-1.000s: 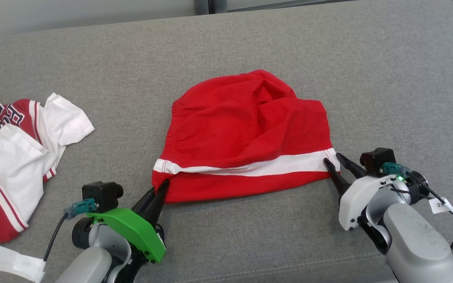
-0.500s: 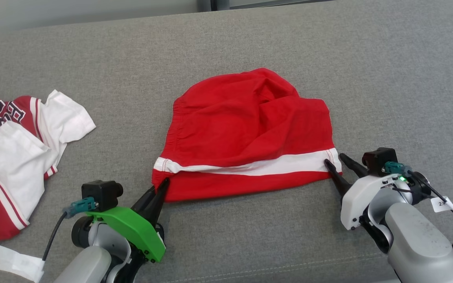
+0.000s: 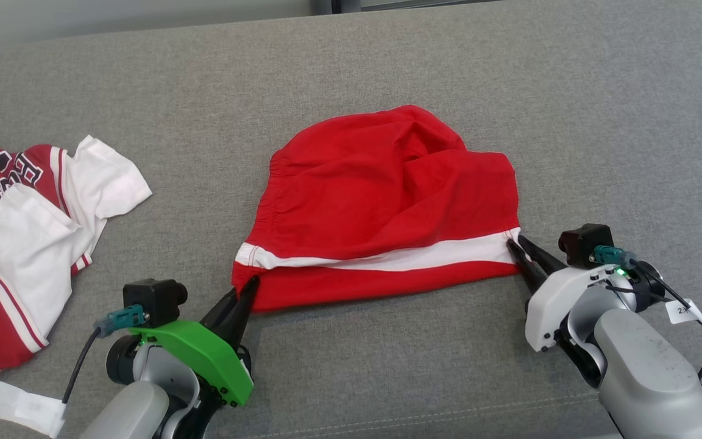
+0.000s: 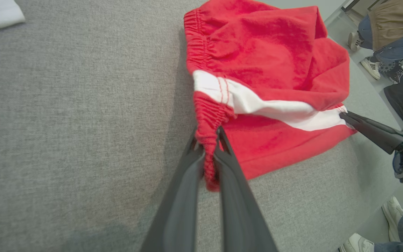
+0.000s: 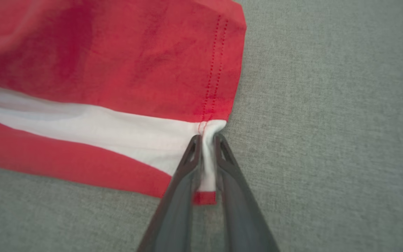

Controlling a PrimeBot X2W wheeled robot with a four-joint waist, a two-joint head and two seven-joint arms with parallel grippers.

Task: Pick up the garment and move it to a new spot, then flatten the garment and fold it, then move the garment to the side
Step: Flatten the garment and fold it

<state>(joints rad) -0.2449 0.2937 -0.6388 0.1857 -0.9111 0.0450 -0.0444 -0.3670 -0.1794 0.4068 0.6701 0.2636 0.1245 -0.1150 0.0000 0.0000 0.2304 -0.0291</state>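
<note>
My left gripper (image 4: pixel 206 154) is pinched tight on the shorts (image 3: pixel 381 201). Its two fingers (image 4: pixel 184 196) nip the gathered waistband (image 4: pixel 208 129) at its near end, and a bunched fold of red cloth runs down between them. My right gripper (image 5: pixel 206 147) is closed narrow on the opposite side, on the hem corner where the white stripe (image 5: pixel 100 134) ends. A strip of white cloth with a red edge shows between the fingers there. I cannot tell whether the two pinched corners are off the surface.

The shorts lie in the middle of the grey cushion (image 3: pixel 387 366), between my two grippers. Their near edge runs fairly straight from one grip to the other, and the stripe crosses just above it. The waistband climbs the left side. The far part is rumpled, humped up in soft folds.

Well apart on my left lies a crumpled red and white jersey (image 3: pixel 22 244) with dark letters, cut off by the edge of the head view. A white strip (image 3: pixel 10 405) lies at its near end. In the left wrist view, past the cushion's edge, people's legs and shoes (image 4: pixel 371 66) stand on the floor.
</note>
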